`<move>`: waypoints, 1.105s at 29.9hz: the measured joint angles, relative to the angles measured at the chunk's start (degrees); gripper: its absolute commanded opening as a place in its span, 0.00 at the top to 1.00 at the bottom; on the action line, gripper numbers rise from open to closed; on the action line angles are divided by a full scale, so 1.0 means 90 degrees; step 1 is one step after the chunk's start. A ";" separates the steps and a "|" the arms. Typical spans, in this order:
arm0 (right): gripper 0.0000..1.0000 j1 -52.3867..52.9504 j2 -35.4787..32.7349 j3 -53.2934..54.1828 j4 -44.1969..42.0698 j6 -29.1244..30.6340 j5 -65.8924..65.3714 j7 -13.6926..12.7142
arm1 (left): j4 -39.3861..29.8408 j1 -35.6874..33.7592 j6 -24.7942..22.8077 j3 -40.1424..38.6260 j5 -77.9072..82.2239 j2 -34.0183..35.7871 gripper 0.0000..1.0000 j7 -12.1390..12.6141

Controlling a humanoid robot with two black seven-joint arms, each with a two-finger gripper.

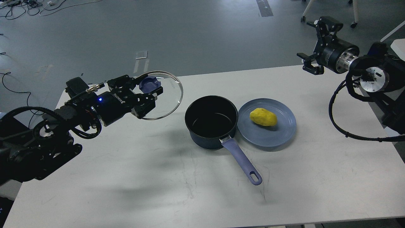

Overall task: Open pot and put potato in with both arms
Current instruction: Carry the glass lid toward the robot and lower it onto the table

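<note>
Gripping the blue knob of the glass lid (159, 95), the left gripper (148, 91) sits in the left middle of the frame, holding the lid tilted in the air, clear of the pot (211, 126) and above the bare desk (126, 177). The right gripper (313, 44), in the upper right of the frame, hangs above the desk's far edge with its fingers spread and nothing between them, well apart from everything.

The pot stands open at the centre of the frame, its blue handle (242, 161) pointing toward the lower right. Just beside it, to the right, the blue plate (284, 133) carries the yellow potato (263, 117).

By my judgement the lid is stiff, smooth and breakable, so the knob is the sound place to hold it, and it wants a gentle setting-down. The potato looks firm, rounded and light; taking it across its shorter width, from above, should keep it from rolling out. It may slide on the smooth plate if nudged sideways.
</note>
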 measured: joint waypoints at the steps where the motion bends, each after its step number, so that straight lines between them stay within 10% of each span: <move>1: 0.00 -0.0008 0.0000 0.0000 -0.0002 0.0000 0.0000 0.0000 | 0.0006 0.0045 0.0007 0.0004 -0.0120 0.0029 0.53 -0.0006; 33: 0.00 -0.0034 -0.0001 -0.0008 0.0015 -0.0003 0.0000 -0.0010 | 0.1264 0.1289 0.0512 0.0461 -0.0219 -0.0866 0.52 -0.0068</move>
